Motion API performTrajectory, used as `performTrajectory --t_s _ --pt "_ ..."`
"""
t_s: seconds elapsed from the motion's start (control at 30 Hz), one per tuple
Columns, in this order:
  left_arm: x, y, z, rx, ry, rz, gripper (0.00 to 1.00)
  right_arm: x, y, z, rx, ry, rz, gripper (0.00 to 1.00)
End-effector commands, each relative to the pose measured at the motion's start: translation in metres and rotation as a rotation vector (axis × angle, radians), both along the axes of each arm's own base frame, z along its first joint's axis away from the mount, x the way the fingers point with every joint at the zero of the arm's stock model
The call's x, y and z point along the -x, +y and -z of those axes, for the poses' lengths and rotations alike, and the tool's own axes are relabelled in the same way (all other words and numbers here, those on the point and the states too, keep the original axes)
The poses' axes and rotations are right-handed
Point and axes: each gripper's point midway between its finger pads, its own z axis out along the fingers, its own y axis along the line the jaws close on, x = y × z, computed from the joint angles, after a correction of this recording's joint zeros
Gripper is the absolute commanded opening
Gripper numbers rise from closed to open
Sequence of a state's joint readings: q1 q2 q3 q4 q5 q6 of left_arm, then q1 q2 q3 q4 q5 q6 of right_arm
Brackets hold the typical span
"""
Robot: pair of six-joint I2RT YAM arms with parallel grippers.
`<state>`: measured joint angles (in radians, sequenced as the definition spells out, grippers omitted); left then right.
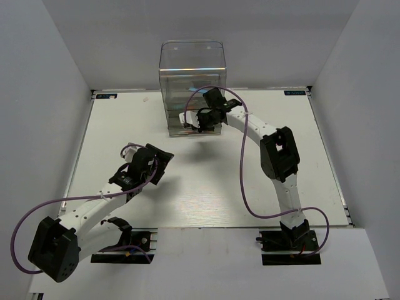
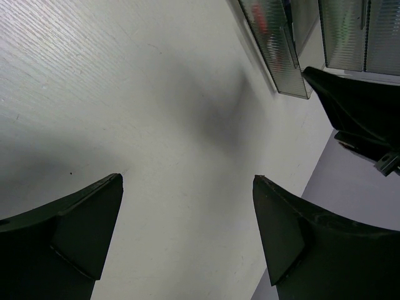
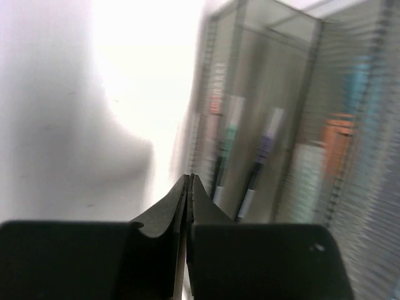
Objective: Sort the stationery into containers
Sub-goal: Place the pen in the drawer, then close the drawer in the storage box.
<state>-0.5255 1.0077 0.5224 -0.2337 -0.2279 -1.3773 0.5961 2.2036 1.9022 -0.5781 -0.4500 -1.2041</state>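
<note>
The containers are the drawers of a tall clear plastic unit (image 1: 191, 81) at the back of the white table (image 1: 206, 187). My right gripper (image 1: 192, 122) sits at the unit's lower front, shut, with nothing visible between its fingers. In the right wrist view the shut tips (image 3: 189, 177) point at the drawer fronts (image 3: 281, 94). Blurred stationery lies behind them: a green-tipped pen (image 3: 225, 150), a dark pen with a purple end (image 3: 262, 162) and an orange-capped marker (image 3: 337, 140). My left gripper (image 1: 161, 167) (image 2: 187, 178) hovers open and empty over bare table, well short of the unit (image 2: 275, 44).
The right arm's black gripper body (image 2: 362, 106) shows beside the unit's base in the left wrist view. Grey walls enclose the table on three sides. Purple cables loop from both arms.
</note>
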Motion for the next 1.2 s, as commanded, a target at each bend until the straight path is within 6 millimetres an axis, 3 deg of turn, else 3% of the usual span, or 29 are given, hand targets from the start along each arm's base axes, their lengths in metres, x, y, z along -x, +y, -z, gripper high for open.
performTrajectory --t_s 0.0,0.13,0.27,0.43,0.57,0.8,0.97,1.07,1.17 --pt "-0.002 0.004 -0.006 -0.011 -0.016 -0.014 0.94 0.028 0.002 -0.011 -0.011 0.074 -0.101 0.00" --pt "0.000 0.007 -0.005 -0.020 -0.012 -0.021 0.94 0.033 0.002 0.006 0.015 0.117 -0.103 0.00" --pt "0.000 0.007 -0.009 -0.014 -0.023 -0.021 0.94 0.023 -0.003 0.026 0.067 0.120 -0.035 0.00" --pt "-0.002 0.008 -0.012 -0.018 -0.027 -0.028 0.94 -0.029 0.008 0.037 0.046 -0.023 0.163 0.00" --pt "-0.002 0.008 -0.009 -0.023 -0.019 -0.028 0.94 -0.059 0.005 0.026 0.033 -0.088 0.317 0.00" --pt "-0.004 0.007 -0.010 -0.023 -0.019 -0.028 0.94 -0.080 0.003 0.019 -0.004 -0.199 0.441 0.00" --pt "-0.004 0.007 -0.010 -0.023 -0.019 -0.028 0.94 -0.089 0.000 0.010 -0.016 -0.248 0.500 0.00" --pt "-0.002 0.008 -0.009 -0.027 -0.011 -0.028 0.94 -0.085 -0.003 0.014 0.002 -0.238 0.503 0.00" --pt "-0.002 0.008 -0.011 -0.023 -0.019 -0.028 0.94 -0.083 -0.004 0.006 -0.016 -0.243 0.512 0.00"
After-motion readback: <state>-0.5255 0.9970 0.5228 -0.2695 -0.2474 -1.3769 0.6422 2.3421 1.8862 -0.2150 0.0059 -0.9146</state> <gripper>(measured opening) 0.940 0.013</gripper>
